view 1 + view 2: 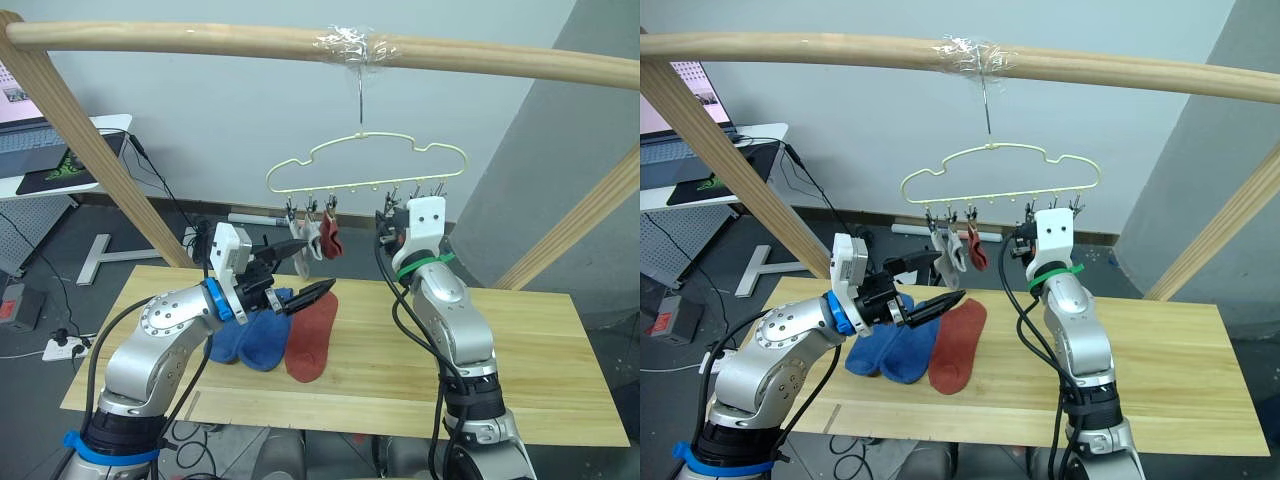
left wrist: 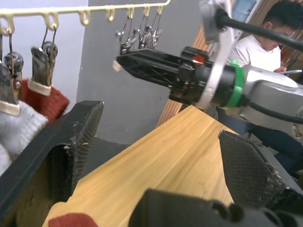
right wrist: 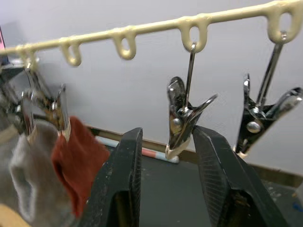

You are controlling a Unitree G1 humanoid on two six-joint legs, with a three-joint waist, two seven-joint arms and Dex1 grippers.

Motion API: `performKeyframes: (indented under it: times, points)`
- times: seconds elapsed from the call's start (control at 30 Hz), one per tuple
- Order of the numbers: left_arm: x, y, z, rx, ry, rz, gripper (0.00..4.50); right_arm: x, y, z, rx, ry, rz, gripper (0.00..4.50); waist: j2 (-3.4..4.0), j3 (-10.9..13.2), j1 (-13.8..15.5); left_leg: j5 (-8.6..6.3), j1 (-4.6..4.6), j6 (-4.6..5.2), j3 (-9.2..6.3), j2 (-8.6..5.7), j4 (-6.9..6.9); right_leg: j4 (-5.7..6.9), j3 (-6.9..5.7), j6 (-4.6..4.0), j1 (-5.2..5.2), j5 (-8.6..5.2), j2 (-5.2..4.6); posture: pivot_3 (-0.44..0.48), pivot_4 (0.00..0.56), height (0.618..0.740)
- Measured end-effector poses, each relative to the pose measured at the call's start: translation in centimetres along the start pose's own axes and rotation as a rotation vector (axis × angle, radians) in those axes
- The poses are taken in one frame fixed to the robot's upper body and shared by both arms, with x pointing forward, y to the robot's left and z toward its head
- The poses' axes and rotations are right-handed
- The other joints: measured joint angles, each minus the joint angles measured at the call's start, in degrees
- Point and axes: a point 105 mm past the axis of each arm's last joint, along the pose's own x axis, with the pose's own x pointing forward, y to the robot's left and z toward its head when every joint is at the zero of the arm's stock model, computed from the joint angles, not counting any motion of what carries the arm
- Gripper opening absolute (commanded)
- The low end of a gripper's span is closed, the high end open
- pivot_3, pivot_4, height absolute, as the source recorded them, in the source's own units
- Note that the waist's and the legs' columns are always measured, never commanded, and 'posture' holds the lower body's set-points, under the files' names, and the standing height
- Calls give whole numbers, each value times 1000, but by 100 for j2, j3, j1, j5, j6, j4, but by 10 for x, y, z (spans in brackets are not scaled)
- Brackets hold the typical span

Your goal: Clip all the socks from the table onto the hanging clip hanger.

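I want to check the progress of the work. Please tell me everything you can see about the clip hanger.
The clip hanger is thin pale yellow-green wire with a wavy top. Its metal hook hangs from the taped wooden bar above the table. Small metal clips dangle from loops along its lower rail. Clips toward the robot's left hold grey socks and one rust-red sock; the others look empty. The right gripper, open, brackets one empty clip without visibly touching it.

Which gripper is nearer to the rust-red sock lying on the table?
Left. The left gripper is open, raised well above the table, on the side of the rust-red sock; the right gripper is raised, open, at an empty clip of the clip hanger.
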Motion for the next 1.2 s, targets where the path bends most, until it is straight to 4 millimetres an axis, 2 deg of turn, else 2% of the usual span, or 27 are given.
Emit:
performKeyframes:
  times: [0.1,0.3,0.67,0.9,1.2]
  points:
    - [0,0,0,0,1,1,4500,4,-5,-2,57,20,-31,1696,2,1,2,0,0,0,-1,0,-1,0,0,0,0,0,0,155,167,740]
    - [0,0,-1,-4,1,4,4500,6,-10,-3,53,25,-52,1696,12,8,-5,0,1,1,-1,0,-4,1,-1,0,-2,0,0,154,166,740]
    - [4,4,10,5,-43,17,4500,11,13,9,66,-12,47,1696,14,10,-8,0,-1,0,-1,0,-5,1,-2,0,-3,0,0,152,169,740]
    - [6,3,20,13,-83,10,4500,15,16,18,61,-44,62,1696,15,11,-13,0,0,0,-1,0,-6,1,-2,0,-3,0,0,153,169,740]
    - [10,5,31,23,-129,13,4500,18,12,12,49,-29,54,1696,15,11,-19,0,-1,0,-1,0,-6,1,-3,0,-3,0,0,154,168,740]
